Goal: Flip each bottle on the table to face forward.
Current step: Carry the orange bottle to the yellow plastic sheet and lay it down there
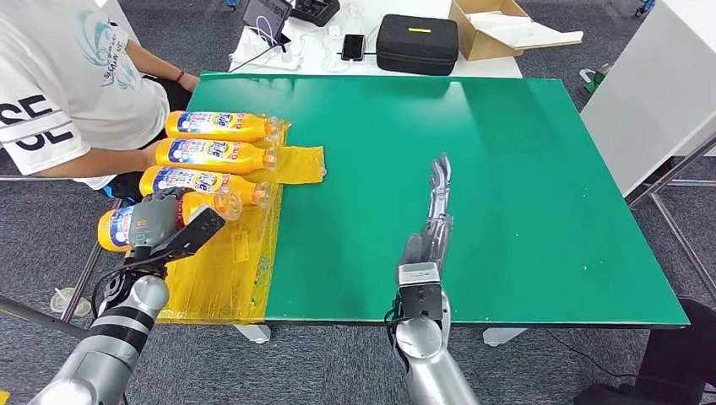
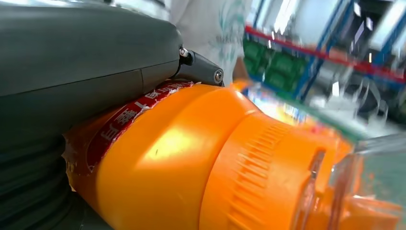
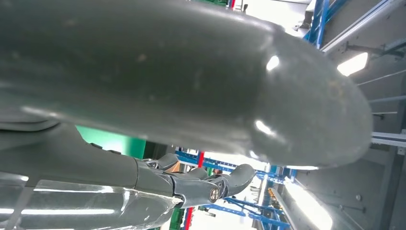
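Three orange bottles with blue-and-white labels lie on their sides on a yellow sheet [image 1: 221, 278] at the left of the green table [image 1: 507, 211]. The far bottle [image 1: 221, 126], the second bottle [image 1: 218, 153] and the third bottle [image 1: 203, 181] lie free, caps to the right. My left hand [image 1: 173, 224] holds up the fourth, nearest bottle [image 1: 112, 229] from the side and hides its middle. Up close, that nearest bottle [image 2: 191, 163] sits against my left hand [image 2: 72, 72], with its red band and clear cap showing. My right hand [image 1: 435, 211] is raised high above the bare green top, fingers [image 3: 191, 184] stretched out, holding nothing.
A person in a white T-shirt [image 1: 67, 84] sits at the table's left edge, one forearm [image 1: 101, 162] next to the bottles. Behind the green table stand a black case [image 1: 416, 44], a cardboard box [image 1: 507, 29] and a phone [image 1: 353, 46]. A white table [image 1: 659, 101] is at the right.
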`<state>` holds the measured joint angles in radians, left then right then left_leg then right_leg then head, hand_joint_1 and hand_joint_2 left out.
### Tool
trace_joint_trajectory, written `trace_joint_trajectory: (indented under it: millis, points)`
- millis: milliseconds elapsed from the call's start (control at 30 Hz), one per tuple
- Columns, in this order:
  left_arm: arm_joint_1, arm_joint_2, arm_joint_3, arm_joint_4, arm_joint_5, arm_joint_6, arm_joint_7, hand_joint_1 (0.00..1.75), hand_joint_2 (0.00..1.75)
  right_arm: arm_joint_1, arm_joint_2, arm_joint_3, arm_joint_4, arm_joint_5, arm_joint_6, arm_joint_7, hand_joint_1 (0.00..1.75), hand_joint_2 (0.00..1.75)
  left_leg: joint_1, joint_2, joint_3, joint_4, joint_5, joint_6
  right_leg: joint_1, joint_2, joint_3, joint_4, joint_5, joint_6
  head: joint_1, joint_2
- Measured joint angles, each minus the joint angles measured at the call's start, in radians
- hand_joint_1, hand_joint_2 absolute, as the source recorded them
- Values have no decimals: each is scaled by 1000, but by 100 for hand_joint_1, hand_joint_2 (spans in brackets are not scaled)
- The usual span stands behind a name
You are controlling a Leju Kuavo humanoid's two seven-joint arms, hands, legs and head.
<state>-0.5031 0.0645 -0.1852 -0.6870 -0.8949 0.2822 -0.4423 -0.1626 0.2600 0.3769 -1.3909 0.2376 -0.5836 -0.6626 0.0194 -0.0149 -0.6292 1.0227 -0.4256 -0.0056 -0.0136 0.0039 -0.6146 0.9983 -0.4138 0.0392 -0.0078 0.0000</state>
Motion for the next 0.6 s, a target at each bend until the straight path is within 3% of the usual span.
trace_joint_trajectory:
  millis: [233, 533, 567, 600]
  points:
    - [-8, 29, -18, 74, 9, -121, -40, 175, 175, -2, -4, -3, 2, -13, 30, 3, 0, 0, 0, 0, 0, 0, 0, 0, 0, 0, 0, 0, 0, 0, 0, 0]
    - [-32, 46, -51, 125, -4, -173, -66, 175, 175, -10, -4, -2, 18, -23, 56, 7, 0, 0, 0, -1, 1, 0, 0, 0, 0, 0, 1, 0, 0, 0, 0, 0]
    - [-35, 49, -59, 131, -11, -183, -71, 173, 175, -12, -4, -1, 22, -25, 61, 8, 0, 0, 0, -1, 1, 0, 0, 0, 0, 0, 1, 0, 0, 0, 0, 0]
    - [-38, 52, -68, 136, -19, -193, -76, 155, 175, -15, -4, 0, 26, -27, 67, 9, 0, 0, 0, -1, 1, 0, 0, 0, 0, 0, 1, 0, 0, 0, 0, 0]
